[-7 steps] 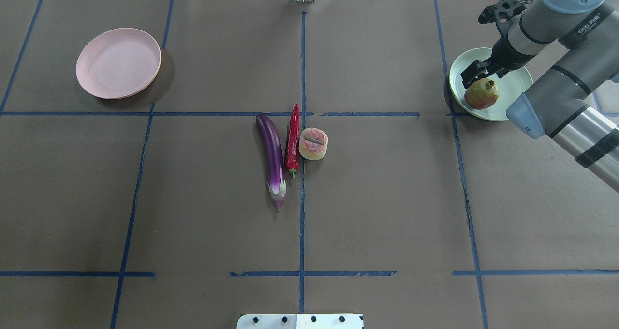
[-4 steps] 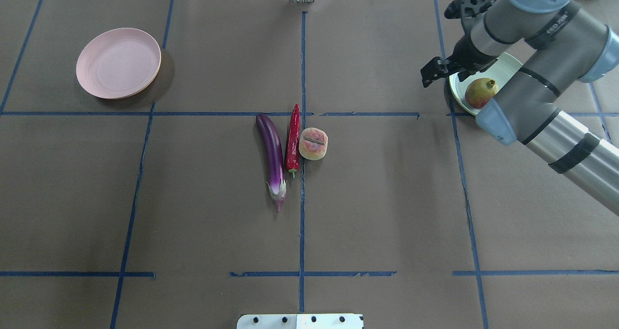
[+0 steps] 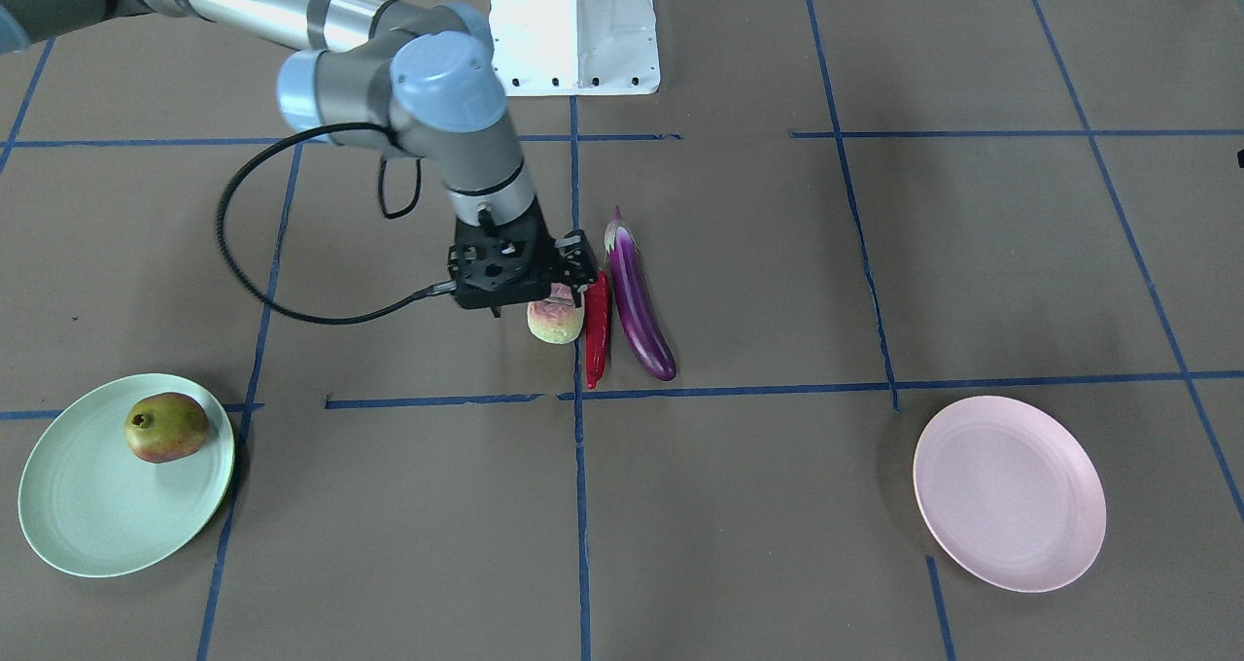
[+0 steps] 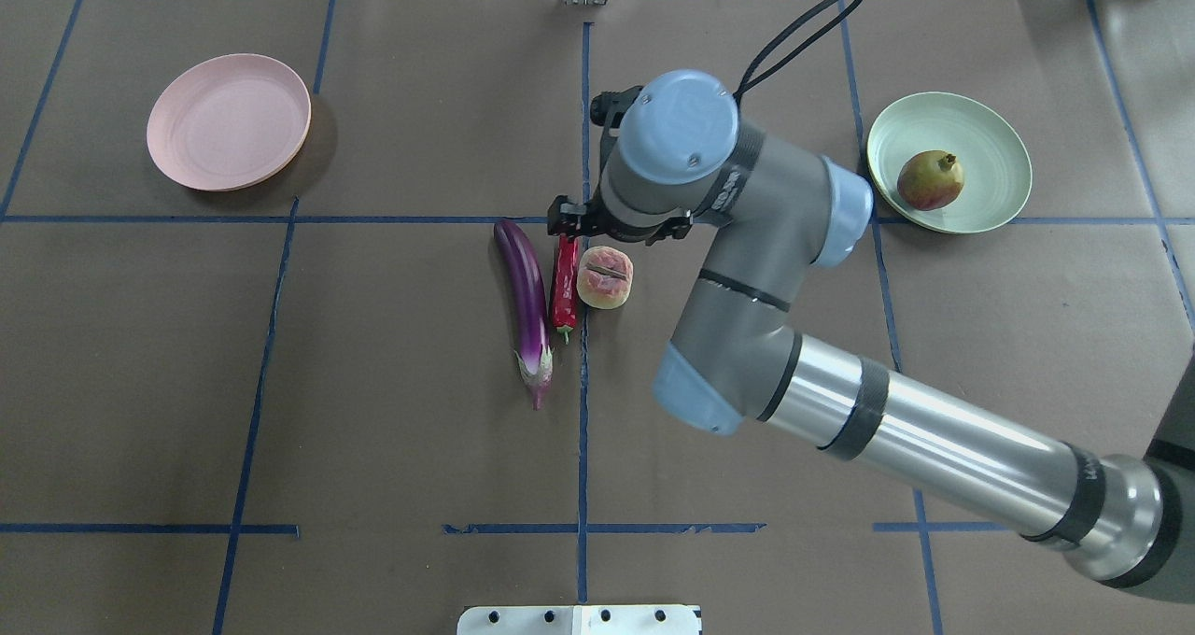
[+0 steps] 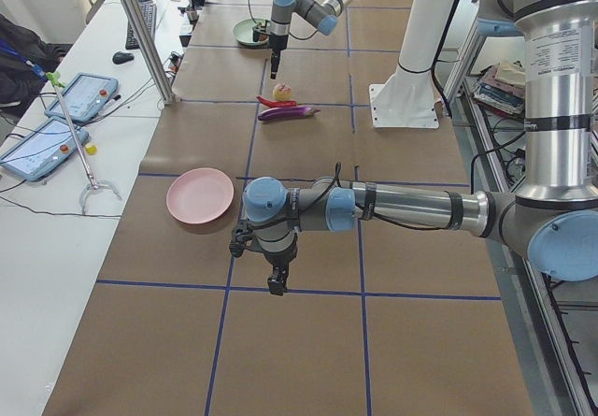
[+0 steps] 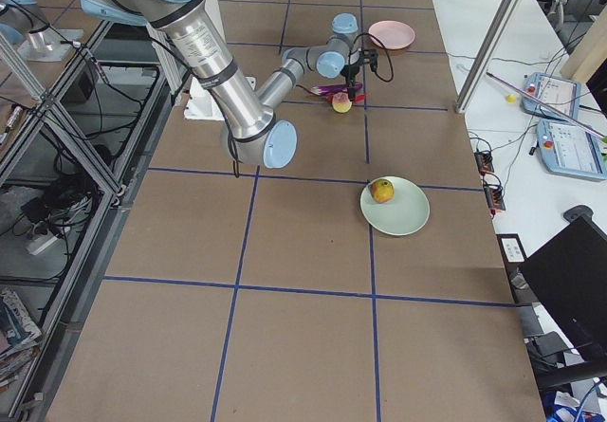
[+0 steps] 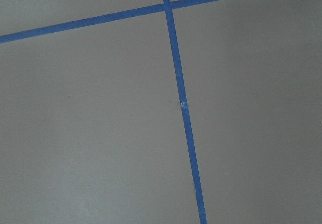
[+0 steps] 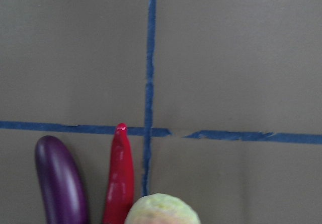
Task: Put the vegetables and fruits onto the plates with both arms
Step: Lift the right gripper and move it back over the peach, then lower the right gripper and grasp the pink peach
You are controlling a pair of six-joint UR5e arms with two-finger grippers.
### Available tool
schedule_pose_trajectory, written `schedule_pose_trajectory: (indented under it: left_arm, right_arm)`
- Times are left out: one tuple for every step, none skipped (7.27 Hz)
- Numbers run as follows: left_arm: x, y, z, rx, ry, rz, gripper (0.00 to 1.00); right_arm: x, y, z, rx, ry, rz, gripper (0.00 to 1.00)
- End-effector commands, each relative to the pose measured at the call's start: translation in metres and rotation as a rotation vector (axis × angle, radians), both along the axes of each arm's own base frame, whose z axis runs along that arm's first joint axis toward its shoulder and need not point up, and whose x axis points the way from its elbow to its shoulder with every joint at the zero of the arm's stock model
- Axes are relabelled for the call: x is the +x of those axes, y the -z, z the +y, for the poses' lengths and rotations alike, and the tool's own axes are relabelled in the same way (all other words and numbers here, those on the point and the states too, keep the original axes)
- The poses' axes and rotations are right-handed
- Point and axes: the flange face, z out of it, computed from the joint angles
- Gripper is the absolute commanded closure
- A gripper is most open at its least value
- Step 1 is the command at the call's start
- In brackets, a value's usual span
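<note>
My right gripper (image 3: 530, 287) hangs open and empty just above the pale pink-and-green peach-like fruit (image 4: 605, 277) at the table's centre. The red chili pepper (image 4: 564, 285) lies right beside that fruit, and the purple eggplant (image 4: 526, 299) lies beside the chili. The right wrist view shows their far ends: eggplant (image 8: 60, 183), chili (image 8: 119, 183), fruit (image 8: 162, 211). The green-and-red fruit (image 4: 930, 179) sits on the mint green plate (image 4: 990, 140). The pink plate (image 4: 229, 121) holds nothing. My left gripper (image 5: 274, 285) shows only in the exterior left view, low over bare table; I cannot tell if it is open.
The white base block (image 3: 573, 29) stands at the robot's edge of the table. A black cable loop (image 3: 233, 253) hangs from the right wrist. Blue tape lines (image 4: 583, 430) cross the brown table cover. The right forearm (image 4: 934, 439) spans the right half.
My right arm has swung from the green plate leftward to the centre, over the peach-like fruit. The green-and-red fruit stays on the green plate.
</note>
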Motion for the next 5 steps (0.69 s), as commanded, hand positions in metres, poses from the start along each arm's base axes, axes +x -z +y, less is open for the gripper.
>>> schedule_pose_trajectory:
  left_arm:
    - [0.0, -0.001, 0.0, -0.003, 0.001, -0.002, 0.0]
    - [0.0, -0.001, 0.0, -0.003, 0.001, -0.002, 0.0]
    - [0.0, -0.001, 0.0, -0.003, 0.001, -0.002, 0.0]
    - [0.0, -0.004, 0.0, -0.008, 0.001, -0.002, 0.0]
    - [0.0, -0.004, 0.0, -0.008, 0.001, 0.0, 0.0]
  right_arm:
    - [-0.038, 0.008, 0.025, 0.011, -0.033, 0.049, 0.0]
    - [-0.037, 0.003, 0.024, 0.024, -0.022, 0.067, 0.0]
    - [-0.036, -0.003, 0.021, 0.057, 0.023, 0.129, 0.0]
    - [-0.034, -0.008, 0.019, 0.067, 0.033, 0.145, 0.0]
    - [-0.034, -0.017, 0.019, 0.062, 0.031, 0.152, 0.0]
